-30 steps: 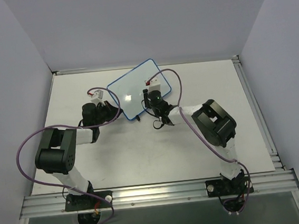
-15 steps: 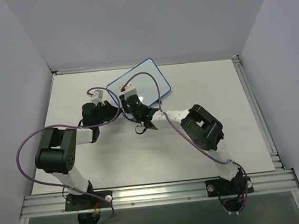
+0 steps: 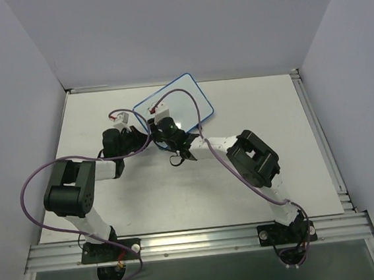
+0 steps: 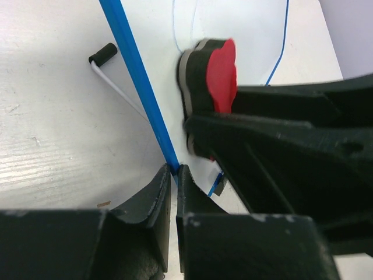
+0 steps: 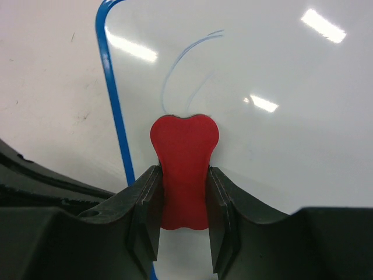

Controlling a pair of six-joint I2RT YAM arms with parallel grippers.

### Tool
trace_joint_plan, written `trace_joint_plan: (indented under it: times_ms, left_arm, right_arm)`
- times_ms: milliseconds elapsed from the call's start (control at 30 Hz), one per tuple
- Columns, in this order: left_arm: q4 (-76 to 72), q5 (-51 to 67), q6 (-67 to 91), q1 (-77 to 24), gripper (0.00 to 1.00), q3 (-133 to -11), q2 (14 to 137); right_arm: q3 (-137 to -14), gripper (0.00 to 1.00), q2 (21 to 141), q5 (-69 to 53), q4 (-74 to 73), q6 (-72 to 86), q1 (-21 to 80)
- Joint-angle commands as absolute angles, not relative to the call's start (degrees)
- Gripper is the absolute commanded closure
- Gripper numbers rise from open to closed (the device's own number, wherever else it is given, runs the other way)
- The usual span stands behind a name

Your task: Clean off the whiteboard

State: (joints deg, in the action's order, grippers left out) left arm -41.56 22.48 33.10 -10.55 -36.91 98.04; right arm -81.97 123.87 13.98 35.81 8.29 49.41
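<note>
Pale lavender walls (image 3: 176, 28) around a white table (image 3: 262, 99), aluminium rail (image 3: 196, 239) along the near edge.

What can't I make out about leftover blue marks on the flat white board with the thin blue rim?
Top external view: the right gripper covers the near-left part of the blue-rimmed whiteboard; strokes are too faint.
Right wrist view: the small red eraser hides whatever lies under it; the frame crops the board's right side.
Left wrist view: the right gripper's body blocks much of the surface.
</note>
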Motion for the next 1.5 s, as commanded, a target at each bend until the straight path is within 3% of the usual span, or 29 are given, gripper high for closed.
trace_joint_plan:
  times_ms: [0,367,1033,1467]
  left_arm:
    - [-41.7,24.9,31.2,-11.2,0.98,-38.0,97.3]
    - [-41.7,25.0,31.3,-11.2,0.98,-38.1,97.6]
    - [-41.7,24.7,31.1,-11.5,0.98,-38.2,97.7]
    - [-41.6,24.7,31.1,-11.5,0.98,-38.3,97.8]
  right_arm:
    - [-80.8,0.94,124.5,15.6,32.9,8.8,42.9]
    - [-80.0,0.94,122.7,16.3,31.3,6.6,35.7]
    - [-101.1,0.94,134.4,13.2,26.5,6.3,50.9]
    - [-98.0,0.94,132.0,12.5,27.8,7.4,44.7]
